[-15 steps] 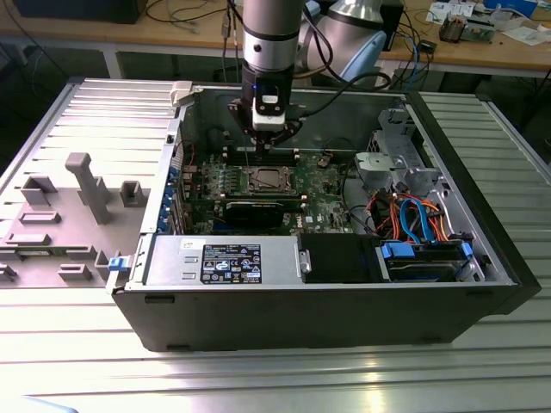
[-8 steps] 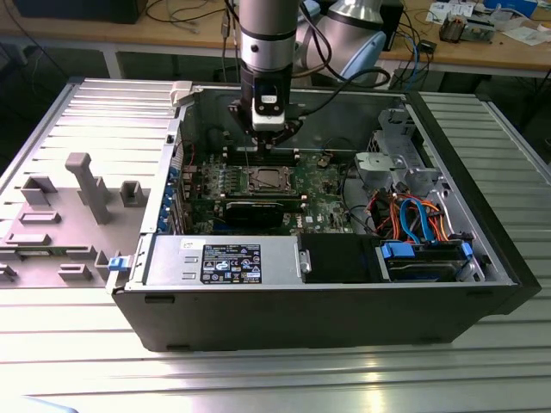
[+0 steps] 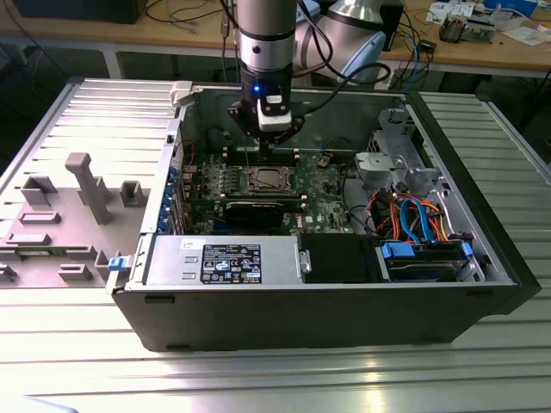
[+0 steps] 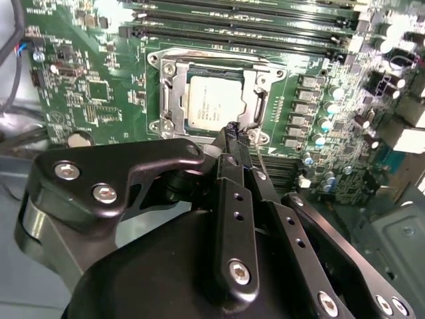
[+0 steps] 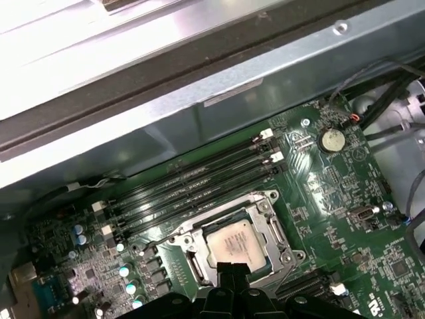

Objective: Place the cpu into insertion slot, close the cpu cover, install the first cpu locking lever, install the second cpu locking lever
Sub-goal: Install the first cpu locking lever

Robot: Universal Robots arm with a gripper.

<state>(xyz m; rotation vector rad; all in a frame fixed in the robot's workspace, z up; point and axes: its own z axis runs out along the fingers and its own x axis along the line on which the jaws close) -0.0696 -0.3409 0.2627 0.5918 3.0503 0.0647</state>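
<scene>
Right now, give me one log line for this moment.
cpu: seated | cpu cover: down around it | pincer: shut, tips above cover's edge

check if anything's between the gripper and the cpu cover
Nothing visible does. In the second wrist view the gripper has its tip above the edge of the cover, which lies flat around the cpu; the short stretch between them is bare.

The arm (image 3: 265,34) is held upright, the wrist (image 3: 263,90) pointed straight down. In both wrist views the gripper (image 4: 234,131) (image 5: 230,268) is seen with its black fingers (image 4: 232,199) pressed together at the tips.
</scene>
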